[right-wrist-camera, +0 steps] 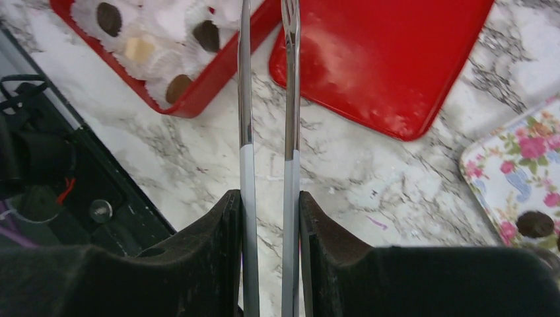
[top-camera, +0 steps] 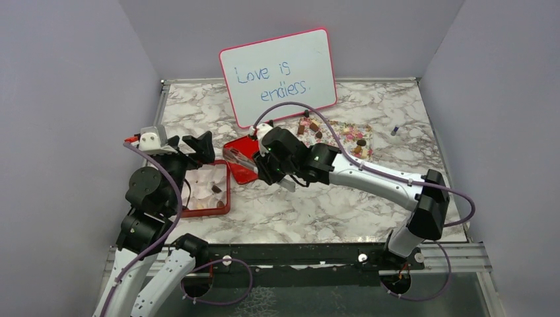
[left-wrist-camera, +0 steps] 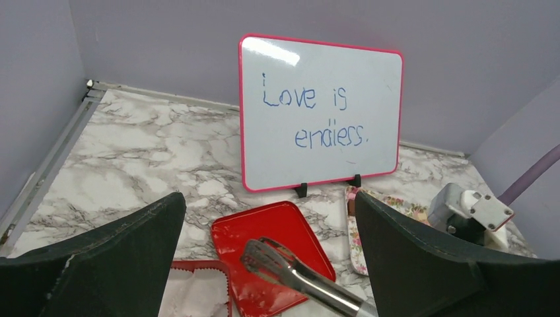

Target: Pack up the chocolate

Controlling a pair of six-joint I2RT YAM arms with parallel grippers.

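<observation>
Right pincer (right-wrist-camera: 269,214) clamped on tongs (right-wrist-camera: 245,132), tips cut off at wrist-view edge; left pincer (left-wrist-camera: 269,201) spread apart. Box (right-wrist-camera: 198,99), partly cropped, holds chocolates (right-wrist-camera: 206,35) in paper cups (right-wrist-camera: 165,20); tray (right-wrist-camera: 508,165) carries more.

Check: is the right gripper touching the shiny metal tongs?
Touching. The right wrist view shows the right gripper closed on the shiny metal tongs, its fingers flush against both arms with no gap.
</observation>
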